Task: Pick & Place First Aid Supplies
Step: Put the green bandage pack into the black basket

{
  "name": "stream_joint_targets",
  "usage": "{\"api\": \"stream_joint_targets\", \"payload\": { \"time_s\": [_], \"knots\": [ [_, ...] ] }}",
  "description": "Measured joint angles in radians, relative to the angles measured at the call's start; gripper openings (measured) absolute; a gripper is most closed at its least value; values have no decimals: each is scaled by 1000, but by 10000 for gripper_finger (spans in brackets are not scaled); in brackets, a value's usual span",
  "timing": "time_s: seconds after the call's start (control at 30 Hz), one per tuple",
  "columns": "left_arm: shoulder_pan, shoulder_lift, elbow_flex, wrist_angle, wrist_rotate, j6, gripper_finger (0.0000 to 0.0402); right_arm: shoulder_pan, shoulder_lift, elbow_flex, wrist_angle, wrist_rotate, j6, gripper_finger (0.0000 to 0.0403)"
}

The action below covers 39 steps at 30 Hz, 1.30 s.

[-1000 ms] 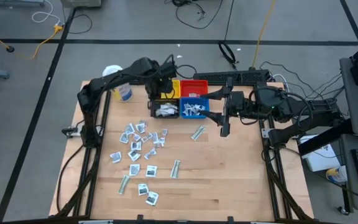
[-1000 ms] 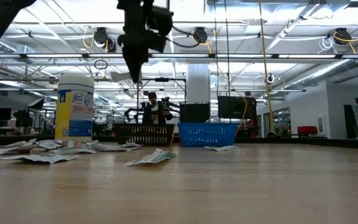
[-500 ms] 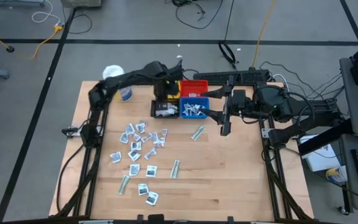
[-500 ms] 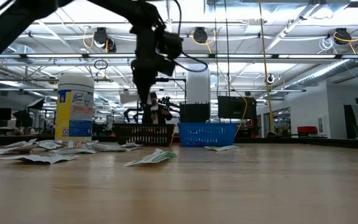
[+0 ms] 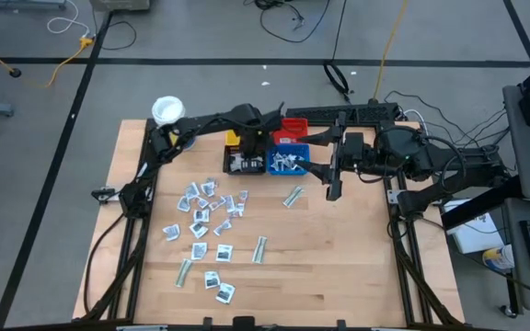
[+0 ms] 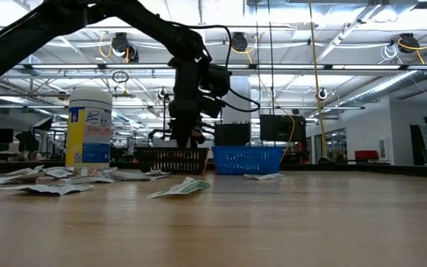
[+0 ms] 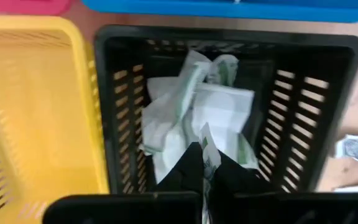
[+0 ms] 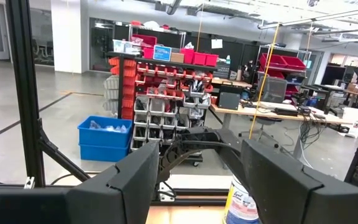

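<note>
left gripper pinched shut on a packet, hanging straight over the black bin, packet edge-down toward the pile; right gripper spread wide, well off to the side

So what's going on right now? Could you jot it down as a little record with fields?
Left gripper: shut on a thin white packet, above the black slotted plastic bin
Black bin contents: several crumpled white packets
Right gripper: open, empty, waiting right of the blue bin
Loose packets: many scattered on the wooden table
</note>
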Motion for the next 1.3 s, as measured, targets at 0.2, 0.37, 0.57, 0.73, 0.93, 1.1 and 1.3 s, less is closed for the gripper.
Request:
{"api": "stream_joint_targets", "payload": {
  "time_s": [0.2,0.37,0.57,0.73,0.93,1.1,1.3],
  "knots": [
    [-2,-2,0,-6,0,34,69,0,0,0,0,0,0,224],
    [-1,-2,0,-5,-23,53,171,0,0,0,-5,0,0,222],
    [4,-67,3,17,-11,-39,255,0,0,0,-33,0,0,223],
    [4,-223,-4,110,118,-124,268,0,0,0,-39,0,0,224],
    [-51,-479,-160,419,210,-258,268,-2,0,0,-39,0,0,224],
    [-141,-738,-439,774,144,-414,269,-2,0,0,-46,0,0,224],
    [-314,-973,-689,1134,-22,-543,269,-8,14,0,-83,-2,39,224]
  ]
}}
